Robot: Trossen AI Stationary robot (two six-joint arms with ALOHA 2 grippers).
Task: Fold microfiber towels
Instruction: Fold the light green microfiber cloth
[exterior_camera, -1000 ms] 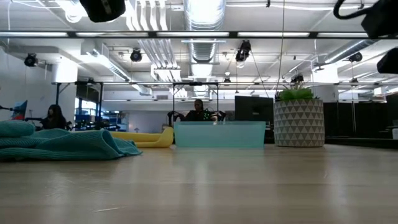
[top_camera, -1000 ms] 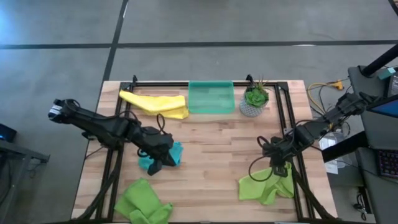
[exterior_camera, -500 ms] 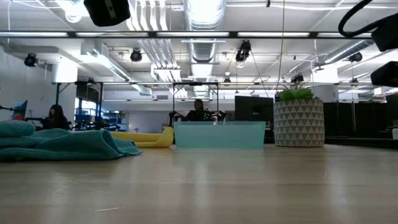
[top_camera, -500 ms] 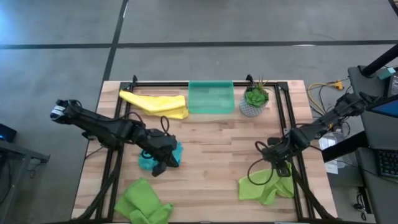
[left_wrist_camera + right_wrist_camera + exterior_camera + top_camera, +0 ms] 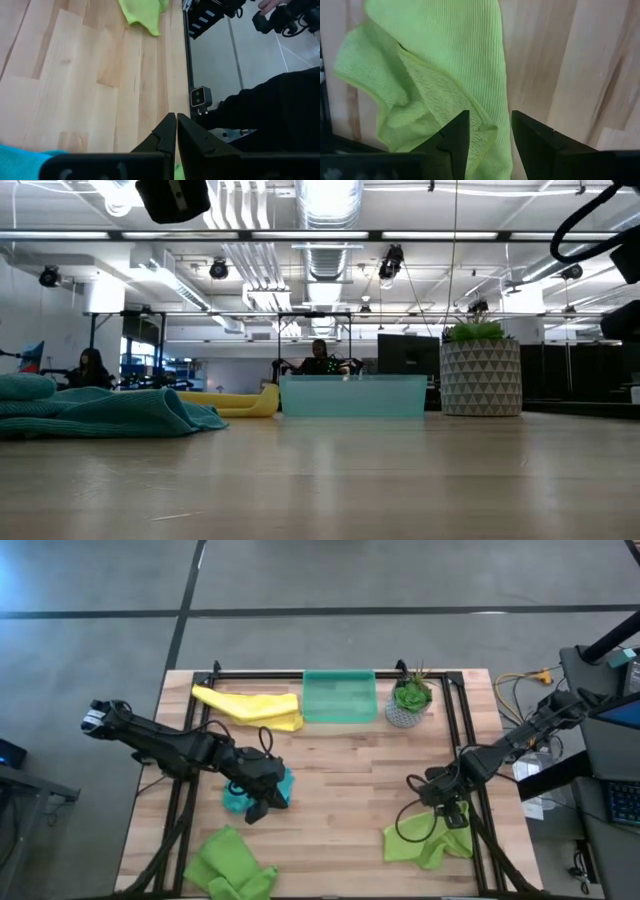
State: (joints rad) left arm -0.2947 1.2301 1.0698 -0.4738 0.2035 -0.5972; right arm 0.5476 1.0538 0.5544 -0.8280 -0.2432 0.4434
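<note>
Left gripper [image 5: 262, 795] over teal towel [image 5: 238, 802]. Right gripper [image 5: 447, 812] above green towel [image 5: 425, 843]. Yellow towel [image 5: 250, 705] beside tray [image 5: 339, 697]; second green towel [image 5: 230, 865] near table edge.

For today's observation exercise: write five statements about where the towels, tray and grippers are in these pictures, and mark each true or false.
1. The yellow towel lies beside the green tray. True.
2. The left gripper is wide open. False: its fingers are shut together, with nothing between them.
3. The right gripper is above a lime towel, fingers apart. True.
4. The teal towel lies inside the tray. False: it lies on the table under the left arm.
5. Both lime towels sit at the plant's end. False: both are at the opposite edge.
</note>
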